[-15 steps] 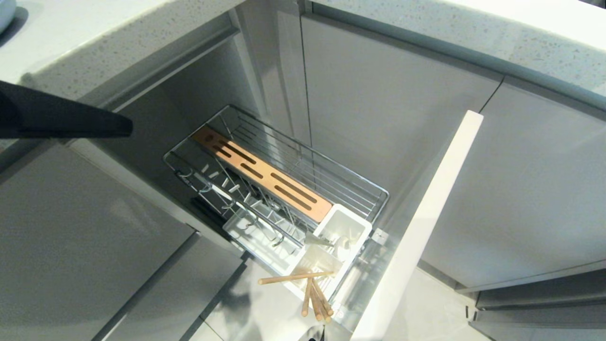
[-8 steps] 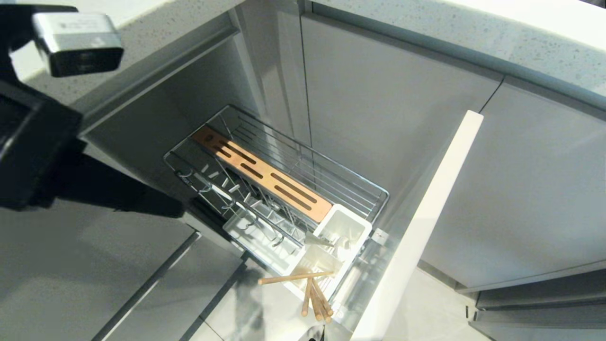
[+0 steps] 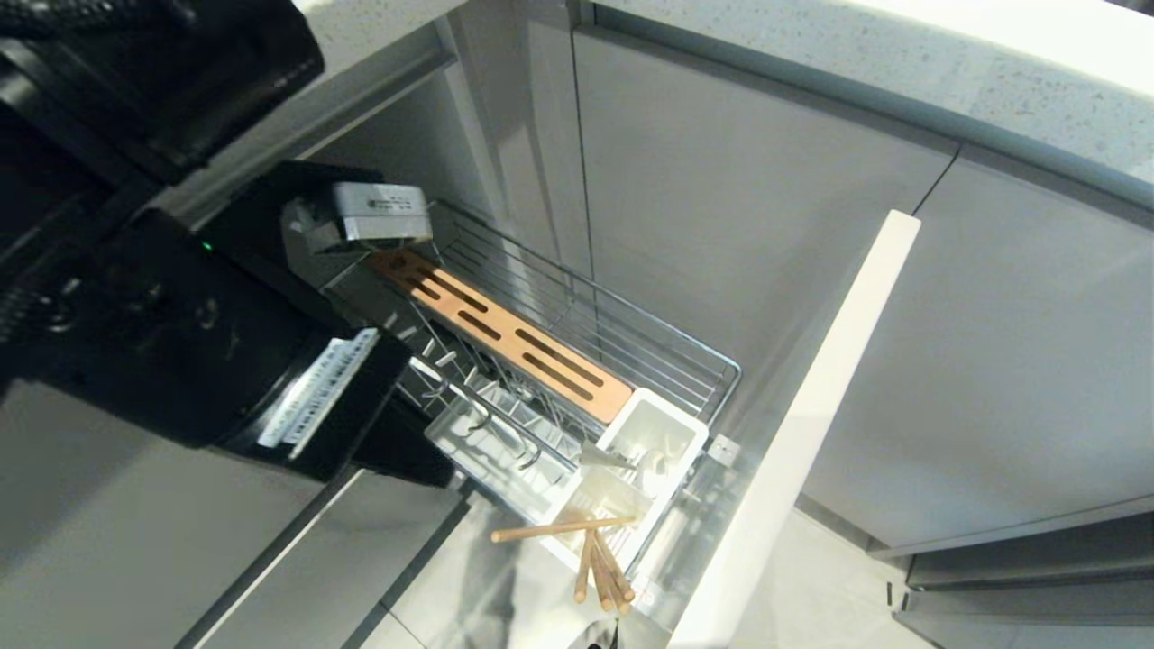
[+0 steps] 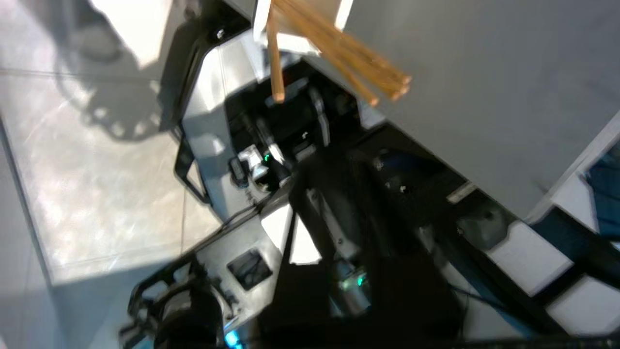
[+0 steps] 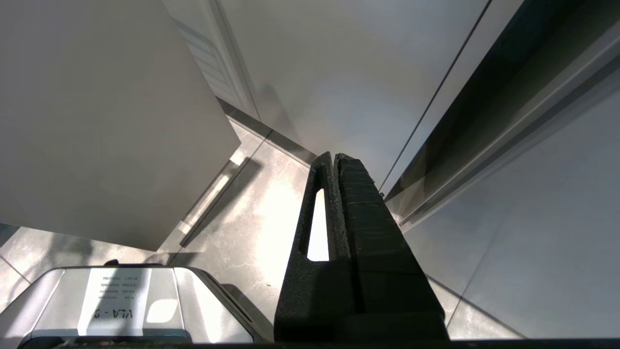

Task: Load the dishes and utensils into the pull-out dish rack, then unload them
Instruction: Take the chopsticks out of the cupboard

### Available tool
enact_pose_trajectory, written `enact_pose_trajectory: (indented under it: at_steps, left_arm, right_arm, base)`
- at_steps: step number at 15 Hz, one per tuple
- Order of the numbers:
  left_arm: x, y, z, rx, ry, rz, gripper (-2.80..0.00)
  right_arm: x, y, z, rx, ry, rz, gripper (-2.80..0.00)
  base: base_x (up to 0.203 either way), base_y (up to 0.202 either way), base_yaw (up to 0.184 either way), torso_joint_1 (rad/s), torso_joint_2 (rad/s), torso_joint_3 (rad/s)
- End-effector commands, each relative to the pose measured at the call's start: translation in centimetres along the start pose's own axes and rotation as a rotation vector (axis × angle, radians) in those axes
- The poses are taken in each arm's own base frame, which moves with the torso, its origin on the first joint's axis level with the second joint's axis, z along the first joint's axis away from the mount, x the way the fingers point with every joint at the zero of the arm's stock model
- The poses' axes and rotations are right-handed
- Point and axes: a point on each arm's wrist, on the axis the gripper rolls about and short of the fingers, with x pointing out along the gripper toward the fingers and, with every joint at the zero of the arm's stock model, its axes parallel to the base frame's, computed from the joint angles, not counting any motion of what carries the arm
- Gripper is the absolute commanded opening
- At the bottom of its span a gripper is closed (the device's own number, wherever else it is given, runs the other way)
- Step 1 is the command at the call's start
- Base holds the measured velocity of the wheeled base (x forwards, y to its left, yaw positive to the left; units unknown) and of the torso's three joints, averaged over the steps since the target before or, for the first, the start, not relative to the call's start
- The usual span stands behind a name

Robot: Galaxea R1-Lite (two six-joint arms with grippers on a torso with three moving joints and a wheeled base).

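Note:
The pull-out dish rack point(image 3: 577, 302) stands drawn out, with its wooden strip point(image 3: 505, 338), white caddy point(image 3: 654, 433) and pale front panel point(image 3: 811, 406). Several wooden chopsticks point(image 3: 597, 554) lean out of the caddy's near compartment, one lying crosswise. From below they show as chopsticks point(image 4: 339, 53). A silver utensil point(image 3: 606, 456) rests in the caddy. No dishes are in view. My left arm reaches over the rack's far left end, and the left gripper point(image 3: 422, 461) points down beside the rack. My right gripper point(image 5: 334, 160) hangs shut and empty over the floor.
Closed grey cabinet fronts point(image 3: 739, 207) stand behind the rack and to both sides of it. A speckled countertop point(image 3: 902, 54) runs above them. In the left wrist view my own base point(image 4: 242, 160) sits on the pale tiled floor point(image 4: 97, 184) below the rack.
My left arm has swung in from the picture's left edge and down over the rack's far left end. The rack, the chopsticks and the silver utensil have not moved.

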Motion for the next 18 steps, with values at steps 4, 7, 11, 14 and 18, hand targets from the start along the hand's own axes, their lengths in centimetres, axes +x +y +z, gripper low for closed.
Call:
enact_pose_trajectory:
  at_steps: [4, 7, 11, 14, 18]
  left_arm:
    - [4.2, -1.6, 1.0, 0.004, 0.132, 0.057, 0.0]
    - [6.3, -0.8, 1.0, 0.025, 0.293, 0.159, 0.0]
    - [8.3, 0.5, 1.9, 0.039, 0.371, 0.198, 0.0]
    - [10.6, 0.6, 2.5, 0.033, 0.43, 0.214, 0.0]
    - [13.9, 0.9, 3.3, 0.022, 0.507, 0.245, 0.0]
  right_arm:
    - [0.0, 0.0, 0.0, 0.0, 0.001, 0.0, -2.8]
    - [0.0, 0.0, 0.0, 0.0, 0.001, 0.0, -2.8]
    - [0.0, 0.0, 0.0, 0.0, 0.001, 0.0, -2.8]
    - [0.0, 0.0, 0.0, 0.0, 0.0, 0.0, -2.8]
    - [0.0, 0.0, 0.0, 0.0, 0.001, 0.001, -2.8]
  base:
    - [0.0, 0.0, 0.0, 0.0, 0.0, 0.0]
    - [0.0, 0.0, 0.0, 0.0, 0.0, 0.0]
    - [0.0, 0.0, 0.0, 0.0, 0.0, 0.0]
    - [0.0, 0.0, 0.0, 0.0, 0.0, 0.0]
    - [0.0, 0.0, 0.0, 0.0, 0.0, 0.0]
